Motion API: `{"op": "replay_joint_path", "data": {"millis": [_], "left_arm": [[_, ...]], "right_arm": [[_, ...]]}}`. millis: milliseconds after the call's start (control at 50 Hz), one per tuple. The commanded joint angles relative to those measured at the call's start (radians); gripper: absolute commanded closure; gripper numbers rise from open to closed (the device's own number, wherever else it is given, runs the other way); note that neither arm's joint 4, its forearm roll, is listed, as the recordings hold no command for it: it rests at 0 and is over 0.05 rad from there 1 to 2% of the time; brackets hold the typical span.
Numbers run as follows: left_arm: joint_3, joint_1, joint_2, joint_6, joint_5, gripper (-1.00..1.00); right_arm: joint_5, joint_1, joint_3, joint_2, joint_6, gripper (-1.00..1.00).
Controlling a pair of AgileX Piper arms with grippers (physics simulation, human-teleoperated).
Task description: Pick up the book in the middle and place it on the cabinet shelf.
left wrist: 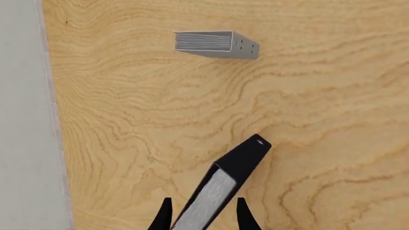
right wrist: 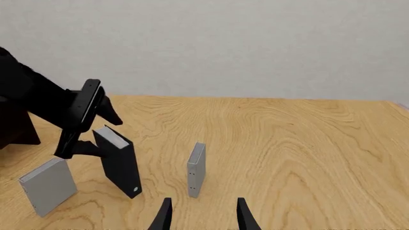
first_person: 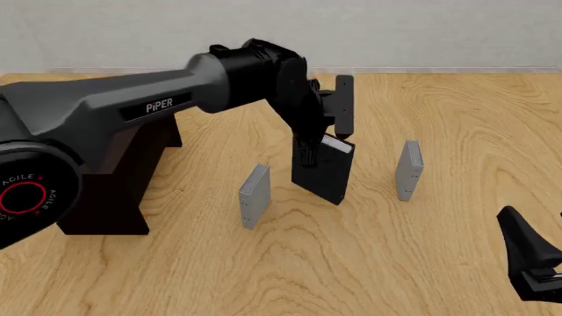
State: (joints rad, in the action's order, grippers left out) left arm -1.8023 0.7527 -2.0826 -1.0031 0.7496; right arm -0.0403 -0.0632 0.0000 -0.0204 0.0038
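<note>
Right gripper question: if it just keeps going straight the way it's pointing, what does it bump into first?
Probably the thin grey book standing just ahead of the right gripper. It sits slightly off the centre line, and depth is hard to judge, so the open fingers might only graze it.

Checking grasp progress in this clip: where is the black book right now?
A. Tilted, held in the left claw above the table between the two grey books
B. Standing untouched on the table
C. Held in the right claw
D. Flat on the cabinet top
B: the front view shows the black book standing untouched on the table, between the grey books, away from the cabinet.
</note>
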Motion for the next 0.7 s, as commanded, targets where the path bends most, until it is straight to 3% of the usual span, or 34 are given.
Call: {"op": "replay_joint_path", "data": {"millis": [20,240,320,360,700], "left_arm": [[-0.051,-0.015,-0.045,0.008,0.028,-1.0],[-0.044,-0.013,-0.063,0.008,0.022,-1.0],[-0.06,0.013,-0.072,0.061,0.036,-1.0],[-0.025,0.019,-0.065,0.052,0.021,-1.0],[-0.016,0.012,-0.085,0.071,0.047,-1.0]], "right_arm": [[-0.019,0.0,0.0,0.02,0.005,-1.0],[-0.02,-0.001,0.0,0.02,0.007,-1.0],[-0.02,0.001,0.0,0.02,0.007,-1.0],[-0.021,0.001,0.0,0.02,0.006,-1.0],[-0.021,0.0,0.0,0.02,0.009,-1.0]]}}
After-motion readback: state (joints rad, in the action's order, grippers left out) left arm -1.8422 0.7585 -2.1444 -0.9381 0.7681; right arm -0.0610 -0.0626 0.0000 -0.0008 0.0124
